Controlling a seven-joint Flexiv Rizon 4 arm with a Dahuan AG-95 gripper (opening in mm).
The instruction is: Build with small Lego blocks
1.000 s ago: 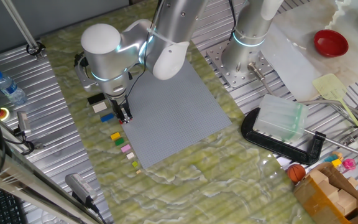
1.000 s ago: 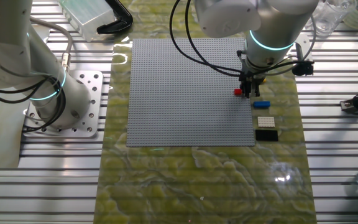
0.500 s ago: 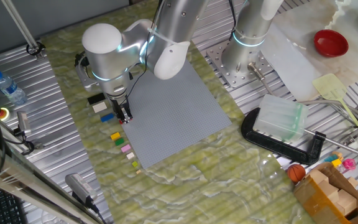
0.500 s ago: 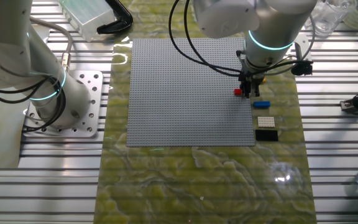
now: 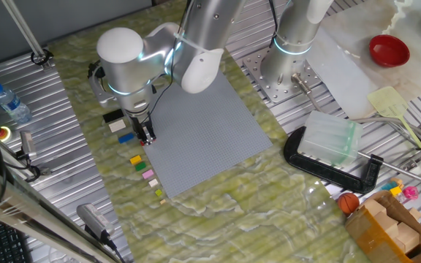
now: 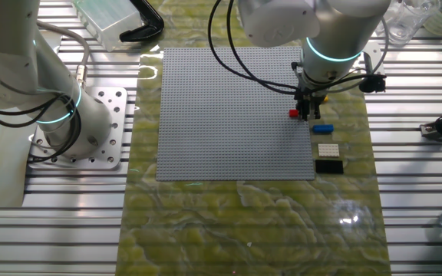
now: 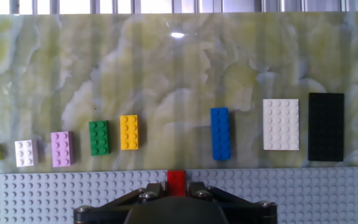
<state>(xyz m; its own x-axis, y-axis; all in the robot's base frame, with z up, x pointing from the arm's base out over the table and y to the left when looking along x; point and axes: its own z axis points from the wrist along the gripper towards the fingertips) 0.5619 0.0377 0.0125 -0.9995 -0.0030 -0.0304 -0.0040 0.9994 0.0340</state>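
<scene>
- My pincer (image 7: 178, 186) has barely moved over the last second; its fingers are drawn in narrow around the red brick (image 7: 176, 178), at the grey studded plate's (image 6: 229, 115) edge.
- Nothing has shifted, so I judge I am pressing the brick home, not carrying it.
- Beyond the plate, on the marbled mat (image 7: 179, 74), wait the blue brick (image 7: 220, 133), yellow brick (image 7: 128, 132), green brick (image 7: 99, 137) and pink brick (image 7: 62, 149).
- Farther right lie the cream brick (image 7: 281, 124) and black brick (image 7: 325, 126).

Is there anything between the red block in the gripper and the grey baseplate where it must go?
Nothing visible. The gripper holds the red block directly over the near edge of the grey baseplate. The other loose bricks, such as the blue block, lie on the mat beyond that edge.
</scene>
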